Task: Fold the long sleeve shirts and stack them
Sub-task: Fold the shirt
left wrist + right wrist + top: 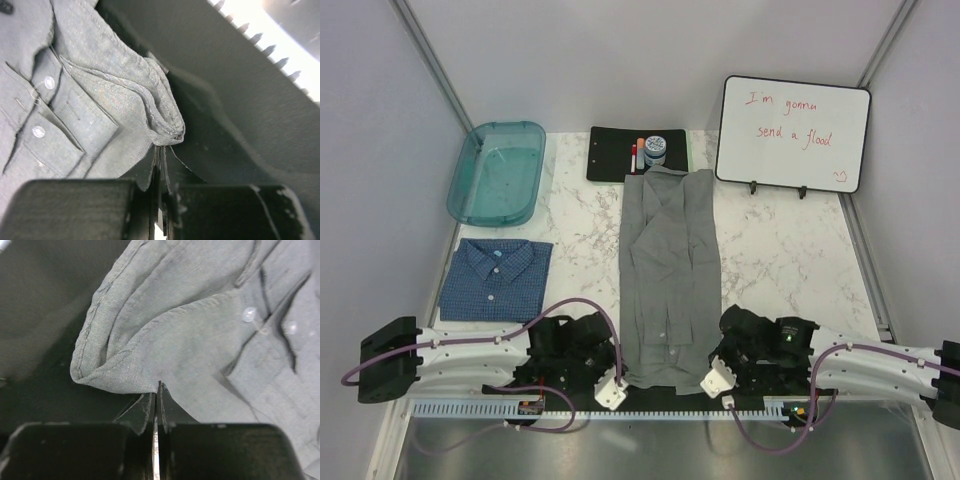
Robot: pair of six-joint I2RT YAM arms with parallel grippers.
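The grey shirt (670,260) lies folded into a long narrow strip down the middle of the table, collar at the far end. My left gripper (624,374) is shut on the shirt's near left corner, which bunches at the fingertips in the left wrist view (162,148). My right gripper (712,370) is shut on the near right corner, its jaws closed on the cloth edge in the right wrist view (159,388). The grey cloth (100,100) and its buttons (248,315) show in both wrist views. The blue checked shirt (498,280) lies folded on the left.
A teal plastic tray (460,190) stands at the back left. A black clipboard (615,158) with pens and a small jar lies at the back centre. A whiteboard (792,132) stands at the back right. A black mat (240,125) lies under the near edge.
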